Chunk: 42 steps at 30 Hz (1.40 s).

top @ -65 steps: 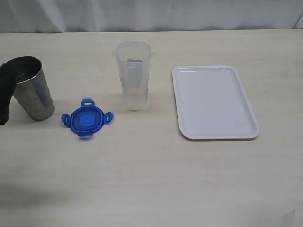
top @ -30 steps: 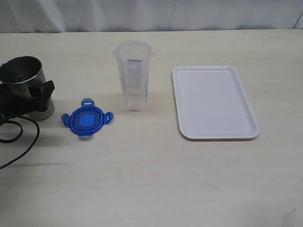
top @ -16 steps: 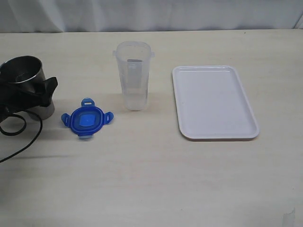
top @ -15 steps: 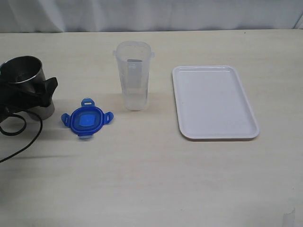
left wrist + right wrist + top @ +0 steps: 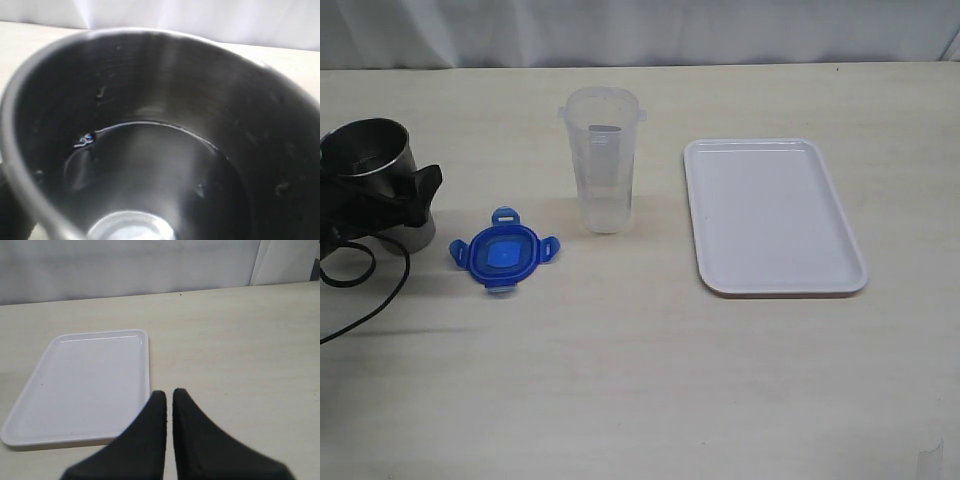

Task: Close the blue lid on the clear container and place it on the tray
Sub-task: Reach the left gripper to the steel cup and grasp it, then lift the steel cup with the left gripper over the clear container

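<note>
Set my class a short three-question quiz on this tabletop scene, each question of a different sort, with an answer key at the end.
1. Multiple choice: in the exterior view, on which side of the blue lid does the steel cup stand? A left; B right; C on top of it.
2. Fill in the gap: in the exterior view, the clear container stands between the blue lid and the ___.
3. True or false: the right gripper is shut and holds nothing.

Key
1. A
2. tray
3. True
</note>
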Available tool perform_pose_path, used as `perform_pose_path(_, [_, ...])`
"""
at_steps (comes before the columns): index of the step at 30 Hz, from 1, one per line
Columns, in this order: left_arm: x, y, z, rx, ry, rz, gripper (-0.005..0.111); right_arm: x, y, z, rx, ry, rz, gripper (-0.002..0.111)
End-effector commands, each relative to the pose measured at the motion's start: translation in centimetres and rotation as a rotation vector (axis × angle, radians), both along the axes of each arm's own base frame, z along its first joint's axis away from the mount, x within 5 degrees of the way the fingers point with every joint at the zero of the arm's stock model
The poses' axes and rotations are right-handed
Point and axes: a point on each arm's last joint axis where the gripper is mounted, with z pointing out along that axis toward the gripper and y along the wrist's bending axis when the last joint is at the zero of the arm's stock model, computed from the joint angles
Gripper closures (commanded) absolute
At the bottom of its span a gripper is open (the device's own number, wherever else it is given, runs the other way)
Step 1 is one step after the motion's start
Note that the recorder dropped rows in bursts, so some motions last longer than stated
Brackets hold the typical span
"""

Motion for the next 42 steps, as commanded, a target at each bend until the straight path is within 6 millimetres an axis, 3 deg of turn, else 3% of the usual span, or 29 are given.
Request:
perform_pose_path(1, [0.1,-0.1,-0.1,-0.003,0.002,-0.008,0.002,0.0,0.0,0.0,-0.012,-0.006,-0.002,0.104])
perform_pose_path(10, [0.1,-0.1,-0.1,-0.002,0.004,-0.012,0.006,0.0,0.0,0.0,-0.012,-0.006,-0.002,0.104])
perform_pose_path(12, [0.1,-0.2,-0.1,-0.002,0.004,-0.015,0.022,0.0,0.0,0.0,-0.012,-0.006,-0.002,0.104])
perform_pose_path(19, [-0.2,-0.5,-0.4,0.016,0.034,-0.063,0.107,0.0,0.0,0.0,-0.007,-0.006,-0.002,0.104])
perform_pose_path(32, [0.5,-0.5,0.5,-0.015,-0.024,-0.058,0.107,0.0,0.0,0.0,-0.007,-0.006,-0.002,0.104])
perform_pose_path(42, [2.7,-0.2,4.4,-0.004,-0.093,-0.037,0.107,0.0,0.0,0.0,-0.007,-0.006,-0.002,0.104])
